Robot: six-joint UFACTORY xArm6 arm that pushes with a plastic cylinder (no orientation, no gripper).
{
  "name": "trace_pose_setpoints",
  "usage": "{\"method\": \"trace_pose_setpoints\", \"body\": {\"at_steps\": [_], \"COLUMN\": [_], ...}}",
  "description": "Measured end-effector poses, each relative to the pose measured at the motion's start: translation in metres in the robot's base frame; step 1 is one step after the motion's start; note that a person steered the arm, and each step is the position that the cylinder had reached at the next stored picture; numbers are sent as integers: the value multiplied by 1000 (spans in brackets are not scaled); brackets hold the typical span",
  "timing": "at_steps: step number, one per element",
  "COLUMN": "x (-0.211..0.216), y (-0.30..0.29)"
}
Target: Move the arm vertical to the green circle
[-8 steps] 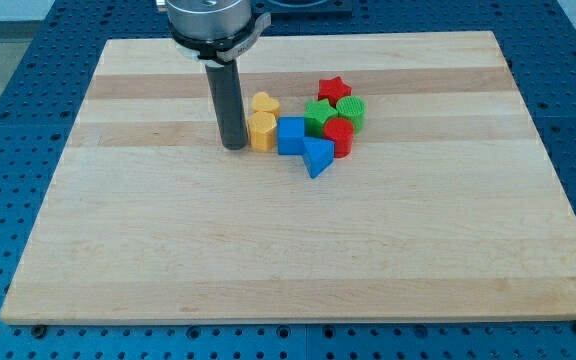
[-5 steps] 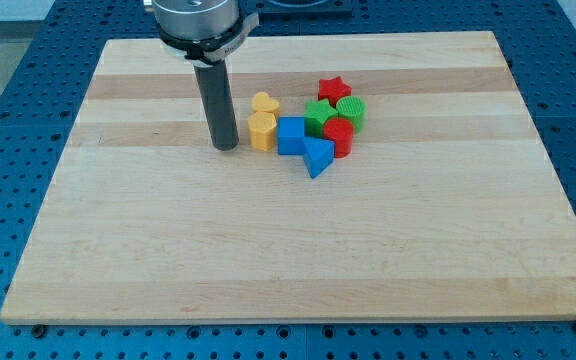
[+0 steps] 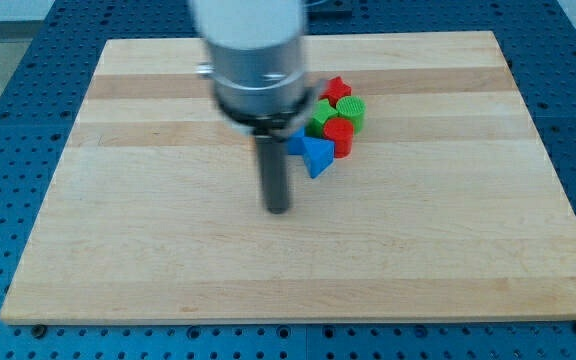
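The green circle (image 3: 352,109) sits in a tight cluster of blocks at the view's upper middle. Around it are a red star (image 3: 336,88), a green star (image 3: 320,118), a red cylinder (image 3: 340,135) and a blue triangle (image 3: 317,156). A blue cube (image 3: 295,143) shows only as a sliver; the arm hides it and the two yellow blocks. My tip (image 3: 278,209) rests on the board below and left of the cluster, apart from every block, about a block's width below-left of the blue triangle.
The wooden board (image 3: 148,260) lies on a blue perforated table (image 3: 8,120). The arm's grey body (image 3: 258,60) covers the board's upper middle, left of the cluster.
The arm has swung from the left side of the yellow blocks down and to the right. My tip now stands below the cluster. The blocks that show have not moved.
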State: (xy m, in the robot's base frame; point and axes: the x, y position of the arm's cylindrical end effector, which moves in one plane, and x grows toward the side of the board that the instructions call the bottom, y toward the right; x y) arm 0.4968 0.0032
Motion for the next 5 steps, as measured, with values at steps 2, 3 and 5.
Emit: {"method": "trace_pose_setpoints", "body": {"at_steps": [2,3,5], "x": [-7,-23,-39], "y": [35,42,97]}}
